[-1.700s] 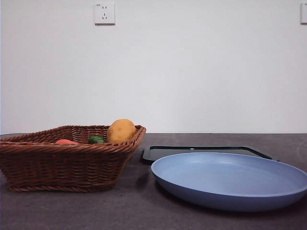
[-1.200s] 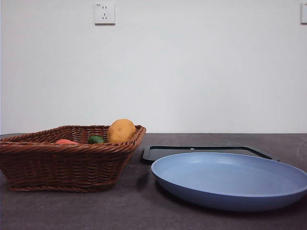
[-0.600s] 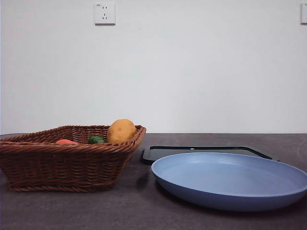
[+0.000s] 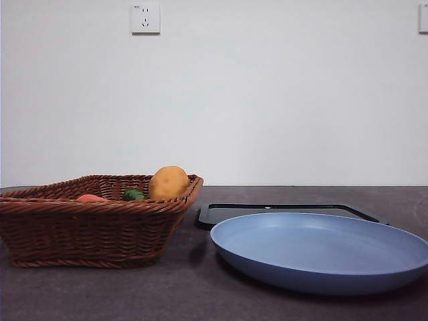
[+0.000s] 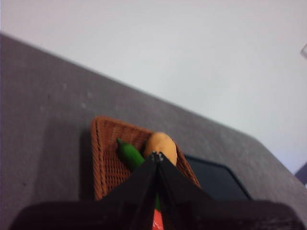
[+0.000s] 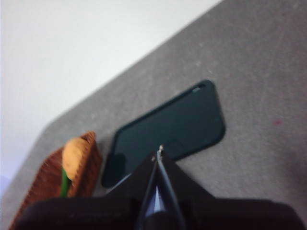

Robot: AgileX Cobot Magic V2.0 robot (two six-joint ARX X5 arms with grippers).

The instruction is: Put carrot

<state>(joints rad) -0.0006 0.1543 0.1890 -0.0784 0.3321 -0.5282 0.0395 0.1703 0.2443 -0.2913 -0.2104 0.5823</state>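
Two grippers: left gripper (image 5: pixel 156 160) and right gripper (image 6: pixel 159 154) both hang high above the table, jaws pressed together on nothing.
Carrot place: the carrot (image 4: pixel 91 198) lies inside the wicker basket (image 4: pixel 80 231), at the side away from the potato (image 4: pixel 168 182), with the green vegetable (image 4: pixel 134 194) between them.
Carrot axis: only a sliver shows over the basket rim; which way it points cannot be told.
Risk: a blind descent could catch the basket rim or pinch the green vegetable instead, since the carrot sits low.
Risk two: the smooth taper may slip from the jaws.
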